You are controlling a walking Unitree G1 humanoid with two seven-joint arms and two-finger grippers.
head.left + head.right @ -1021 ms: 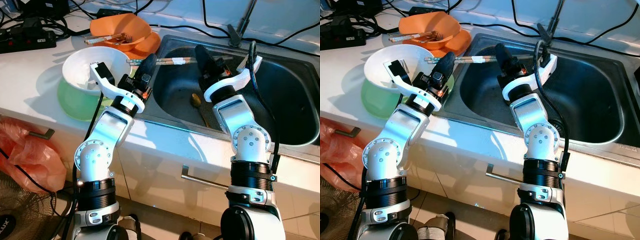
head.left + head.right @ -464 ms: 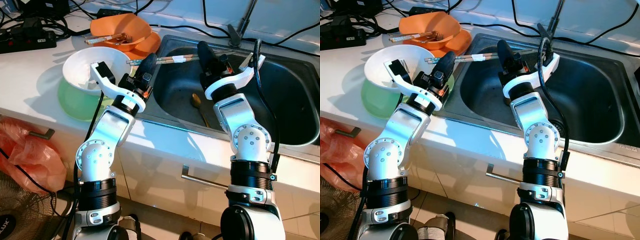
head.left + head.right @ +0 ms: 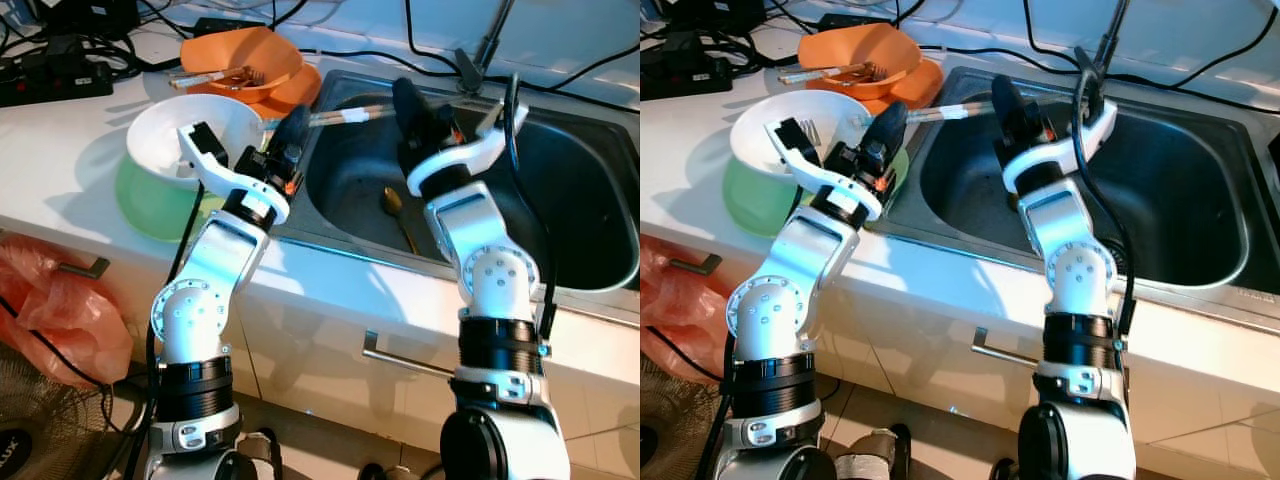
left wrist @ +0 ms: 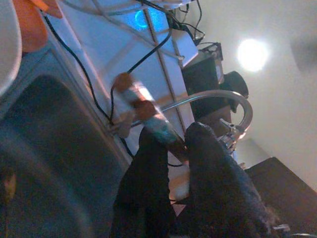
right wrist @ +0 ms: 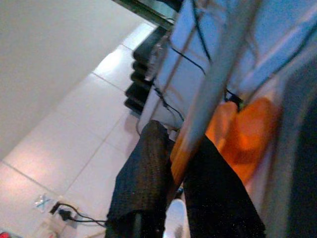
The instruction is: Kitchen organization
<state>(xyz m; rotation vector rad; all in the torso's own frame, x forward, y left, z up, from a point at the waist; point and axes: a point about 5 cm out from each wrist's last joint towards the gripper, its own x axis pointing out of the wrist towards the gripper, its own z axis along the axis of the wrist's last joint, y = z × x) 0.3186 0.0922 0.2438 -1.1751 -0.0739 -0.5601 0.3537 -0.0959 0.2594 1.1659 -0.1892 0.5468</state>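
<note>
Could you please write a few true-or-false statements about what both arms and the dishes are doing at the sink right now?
1. Both end effectors hold the same bundle of chopsticks. True: the left end effector and right end effector each clamp it.
2. A spoon lies in the sink. True.
3. The white bowl sits inside the sink. False: it rests in a green bowl on the counter.
4. The orange dish is empty. False: utensils lie in it.

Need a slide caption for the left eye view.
Both claws hold chopsticks across the sink's left rim.
</note>
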